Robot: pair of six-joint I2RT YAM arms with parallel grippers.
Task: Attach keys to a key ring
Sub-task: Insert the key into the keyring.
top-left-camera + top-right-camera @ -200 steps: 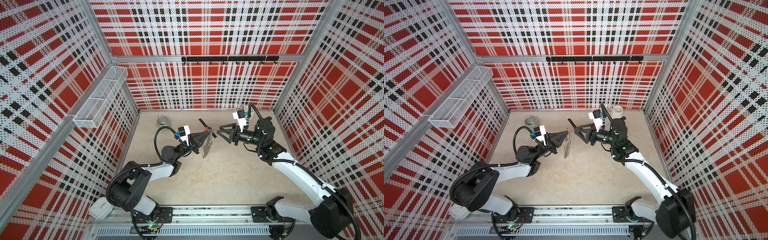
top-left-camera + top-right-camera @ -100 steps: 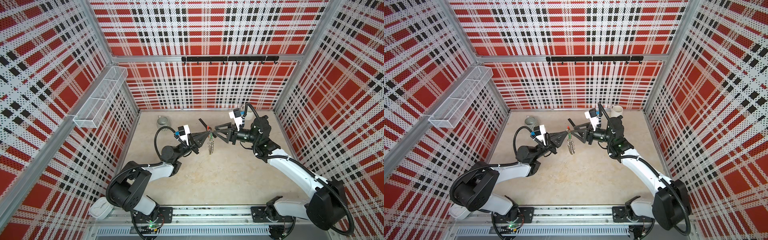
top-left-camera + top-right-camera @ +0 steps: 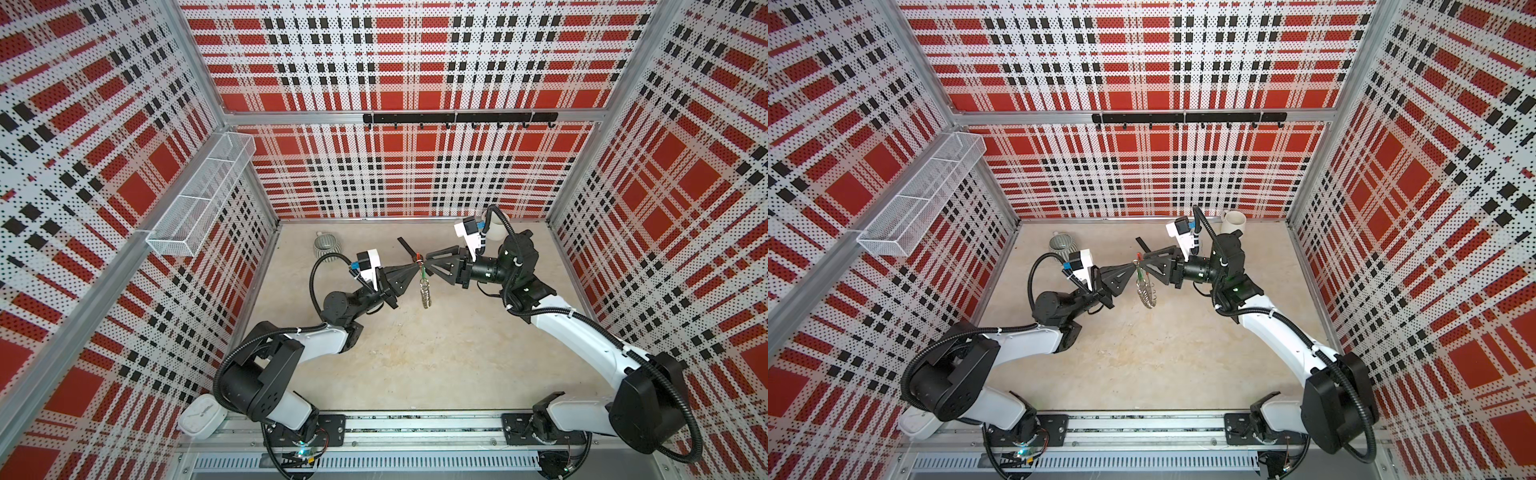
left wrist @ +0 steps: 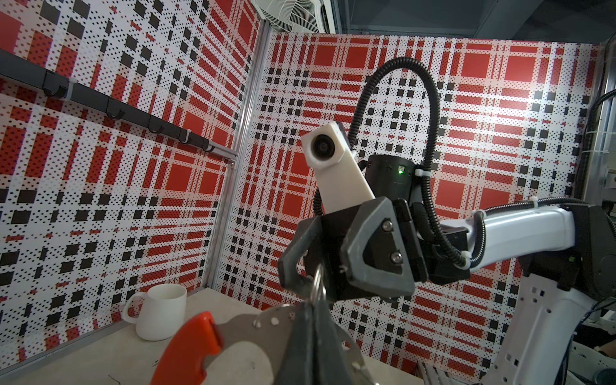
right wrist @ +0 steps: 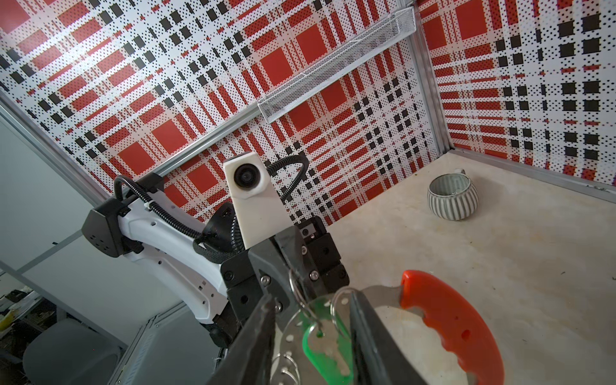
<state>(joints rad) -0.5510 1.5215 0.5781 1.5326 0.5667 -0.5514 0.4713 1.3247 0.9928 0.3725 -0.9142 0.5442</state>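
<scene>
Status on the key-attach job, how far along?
Done: the flat dark-grey metal key ring with a red arc is up off the beige table, pinched in the shut left gripper. In hand: the right gripper, jaws open, straddles the translucent green plastic key tag hanging by the ring. Remaining: getting that tag threaded on; whether it is already hooked I cannot tell.

Bright even light, soft shadows; wrist views distorted at edges.
</scene>
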